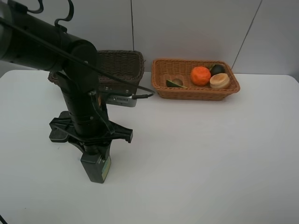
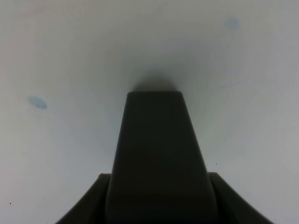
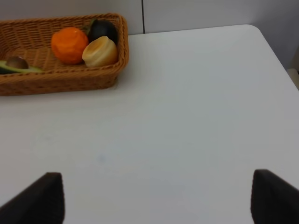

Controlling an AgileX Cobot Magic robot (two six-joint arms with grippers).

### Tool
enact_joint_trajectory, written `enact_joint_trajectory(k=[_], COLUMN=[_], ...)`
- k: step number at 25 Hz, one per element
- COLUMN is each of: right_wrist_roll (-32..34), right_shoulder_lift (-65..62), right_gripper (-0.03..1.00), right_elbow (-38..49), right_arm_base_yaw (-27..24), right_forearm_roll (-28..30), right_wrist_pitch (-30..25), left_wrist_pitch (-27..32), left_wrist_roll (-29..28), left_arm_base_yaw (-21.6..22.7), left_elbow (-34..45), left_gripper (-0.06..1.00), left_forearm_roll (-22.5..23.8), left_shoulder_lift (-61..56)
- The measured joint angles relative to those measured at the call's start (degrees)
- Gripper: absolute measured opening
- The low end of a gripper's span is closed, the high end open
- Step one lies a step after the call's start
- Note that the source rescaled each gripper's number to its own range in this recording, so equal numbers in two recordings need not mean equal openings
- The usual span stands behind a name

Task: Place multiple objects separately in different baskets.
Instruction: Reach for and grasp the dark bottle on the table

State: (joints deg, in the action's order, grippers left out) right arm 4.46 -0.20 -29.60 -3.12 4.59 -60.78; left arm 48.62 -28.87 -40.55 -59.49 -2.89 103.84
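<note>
My left gripper [image 1: 96, 156] points down at the white table and is shut on a dark blocky item [image 1: 96, 169] with a yellow-green patch; I cannot tell whether it is the eraser or the pump bottle. The same item fills the left wrist view [image 2: 156, 154], its end close to the table. The light tan basket [image 1: 196, 94] holds the orange [image 1: 201, 75], mangosteen [image 1: 217, 69], pale peach [image 1: 219, 80] and avocado half [image 1: 176, 83]. The dark brown basket [image 1: 122, 64] stands to its left, partly behind my left arm. My right gripper [image 3: 156, 200] is open and empty.
The right wrist view shows the tan basket [image 3: 60, 80] with the orange [image 3: 70, 44], mangosteen [image 3: 103, 29], peach [image 3: 100, 51] and avocado half [image 3: 16, 63]. The table's far right corner [image 3: 254, 29] and a wall lie beyond. The pink bottle and marker are out of view.
</note>
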Motion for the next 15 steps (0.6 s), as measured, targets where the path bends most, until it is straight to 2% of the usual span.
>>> enact_joint_trajectory(k=[15], right_wrist_roll=[0.00], right_shoulder_lift=[0.00], right_gripper=[1.00], right_elbow=[0.00], right_arm_base_yaw=[0.00], right_forearm_roll=[0.00], right_wrist_pitch=[0.00], left_wrist_pitch=[0.88], left_wrist_roll=[0.19], left_arm_base_yaw=[0.00], left_elbow=[-1.13], left_gripper=[0.14], left_forearm_roll=[-0.51], left_shoulder_lift=[-2.17])
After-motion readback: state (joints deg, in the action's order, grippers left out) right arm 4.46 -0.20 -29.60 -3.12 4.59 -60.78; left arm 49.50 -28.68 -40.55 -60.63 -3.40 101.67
